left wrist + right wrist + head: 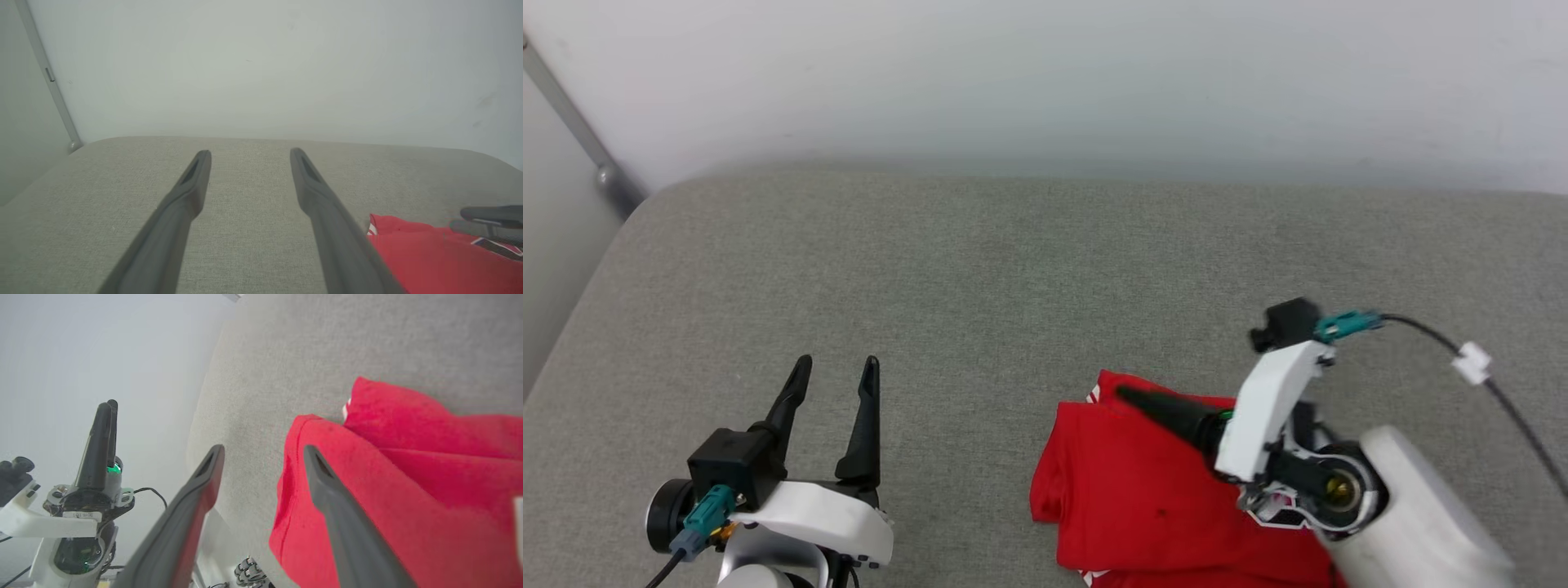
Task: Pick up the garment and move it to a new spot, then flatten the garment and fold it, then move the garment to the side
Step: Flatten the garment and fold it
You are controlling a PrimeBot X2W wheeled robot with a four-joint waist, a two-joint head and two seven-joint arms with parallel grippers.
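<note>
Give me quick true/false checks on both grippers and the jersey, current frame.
1. The left gripper is open and empty. True.
2. The right gripper is clamped on the garment. False: its jaws stand apart, gripping nothing.
3. The garment is spread flat, sleeves out. False: it lies folded over in a compact heap.
4. The garment rests on the grey cushion, on the robot's right. True.
5. The left gripper touches the garment. False: bare cushion lies between them.

The head camera looks steeply down on the grey cushion [980, 269]. The left wrist camera looks out level toward the wall, the right one is close over the garment; all three catch the red garment [1127, 482].
</note>
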